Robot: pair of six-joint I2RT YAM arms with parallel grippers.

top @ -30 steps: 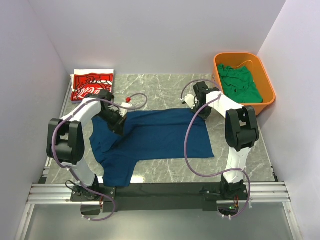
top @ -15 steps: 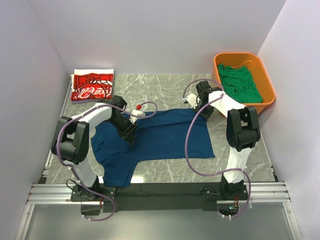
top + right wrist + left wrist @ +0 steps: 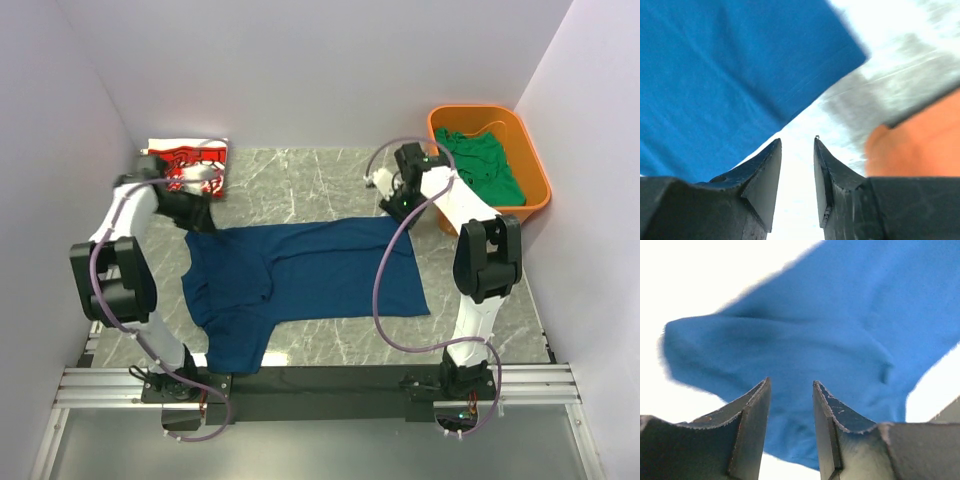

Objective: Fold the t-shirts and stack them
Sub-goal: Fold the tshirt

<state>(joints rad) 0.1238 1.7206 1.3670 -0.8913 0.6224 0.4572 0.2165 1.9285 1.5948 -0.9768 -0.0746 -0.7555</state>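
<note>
1 navy tee [image 3: 310, 270], 1 red tee [image 3: 195, 154], 1 green tee [image 3: 482, 170] show.

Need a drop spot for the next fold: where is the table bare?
Bare marble lies at the far edge, between the red shirt and the right gripper; another strip runs along the near side of the navy shirt. Crowded: the far-left corner by the left gripper, and beside the orange tub.
</note>
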